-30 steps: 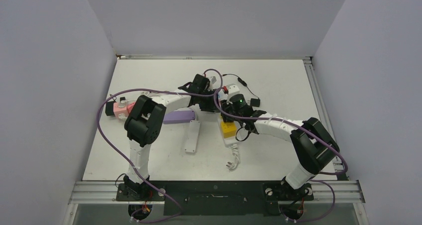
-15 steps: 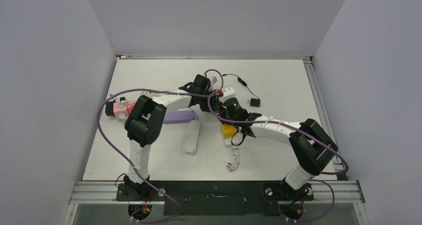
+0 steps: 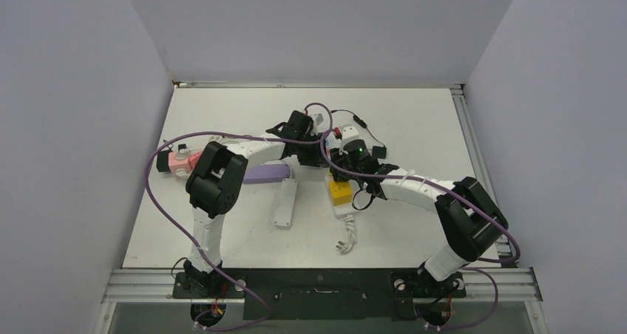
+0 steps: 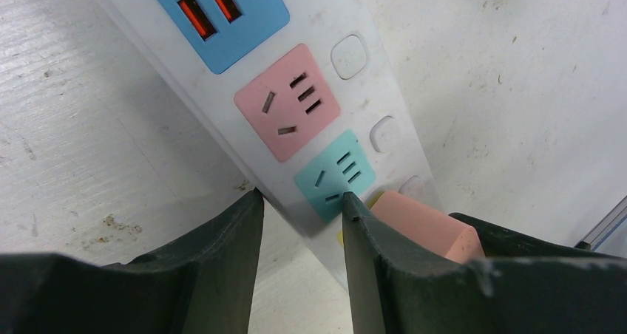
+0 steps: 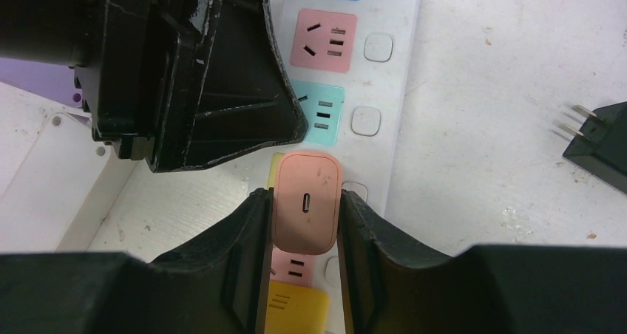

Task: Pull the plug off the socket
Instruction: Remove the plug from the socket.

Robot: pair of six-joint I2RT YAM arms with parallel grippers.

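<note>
- Where the right gripper (image 5: 304, 195) stands, its two fingers press the opposite flanks of the pink plug (image 5: 305, 219). The plug is seated in the white power strip (image 5: 403, 90), and the grip is closed on it.
- The plug's free face, with one small oval port, looks straight back at the right wrist camera.
- Just ahead of the right fingertips and to their left, the left gripper (image 4: 299, 201) crowds the plug. Its jaws stand a little apart with the strip's edge clamped between them. One tip is on the teal socket (image 4: 334, 175); the other is at the strip's long edge.
- From the left wrist, the plug lies close against the outer side of one left finger (actual contact cannot be confirmed).
- Beyond the teal socket, away from both grippers, the strip carries a pink socket (image 4: 288, 101) and a blue USB panel (image 4: 222, 9).
- Back toward the right wrist, a yellow plug (image 5: 296, 312) sits on the same strip. It is near the pink plug, with a socket face showing between them.
- Well to the right of the right gripper, a black adapter (image 5: 599, 145) lies loose on the table (image 5: 503, 68), its prongs turned toward the strip.
- Left of both grippers lie a purple strip (image 3: 265, 174) and a second white strip (image 3: 285, 202).
</note>
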